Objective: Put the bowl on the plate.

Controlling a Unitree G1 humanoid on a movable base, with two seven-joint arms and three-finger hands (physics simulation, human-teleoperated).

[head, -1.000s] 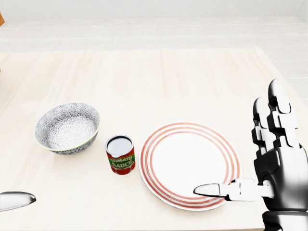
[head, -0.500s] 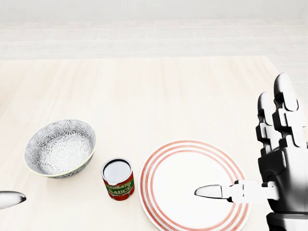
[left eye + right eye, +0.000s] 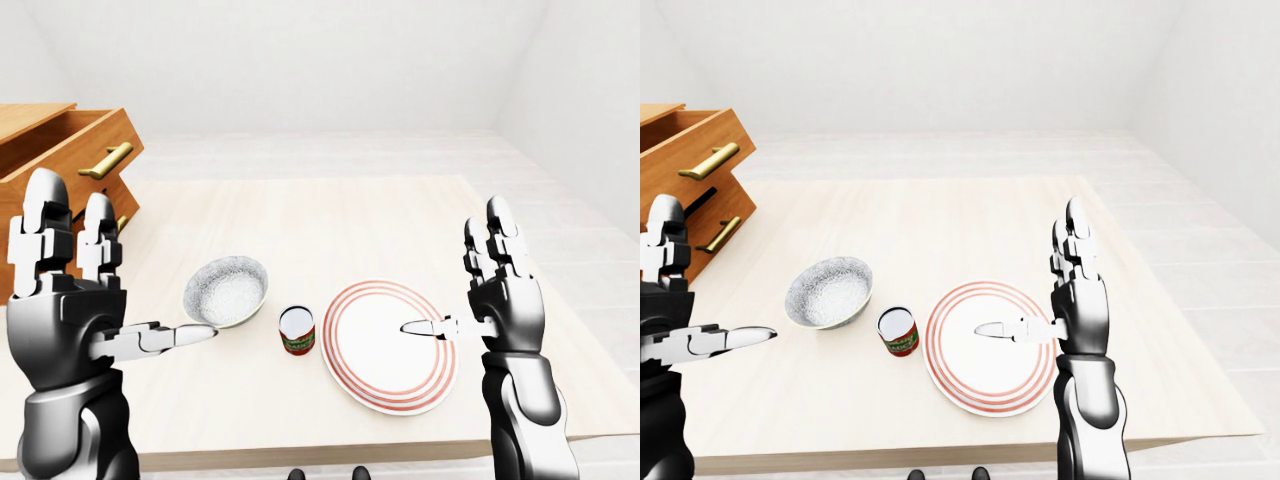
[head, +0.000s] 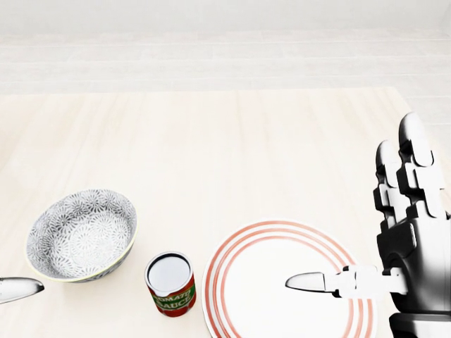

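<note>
A grey patterned bowl [image 4: 81,234] stands upright on the pale wooden table [image 4: 232,148], at the head view's lower left. To its right lies a white plate with red rings [image 4: 261,274], with nothing on it. My left hand [image 3: 125,275] is open, held up left of the bowl, and its thumb tip [image 3: 205,333] reaches the bowl's near rim in the picture. My right hand [image 4: 356,211] is also open at the plate's right side, thumb [image 4: 306,282] stretched over the plate. Neither hand holds anything.
A red tomato sauce can [image 4: 170,283] stands between bowl and plate, close to both. A wooden chest with an open drawer and brass handles [image 3: 70,150] sits at the table's left end. The table's right edge [image 3: 530,290] runs just beyond my right hand.
The whole head view has shifted: bowl, can and plate slid down the picture together, so the camera moved. Both hands keep nearly the same pose and stay open.
</note>
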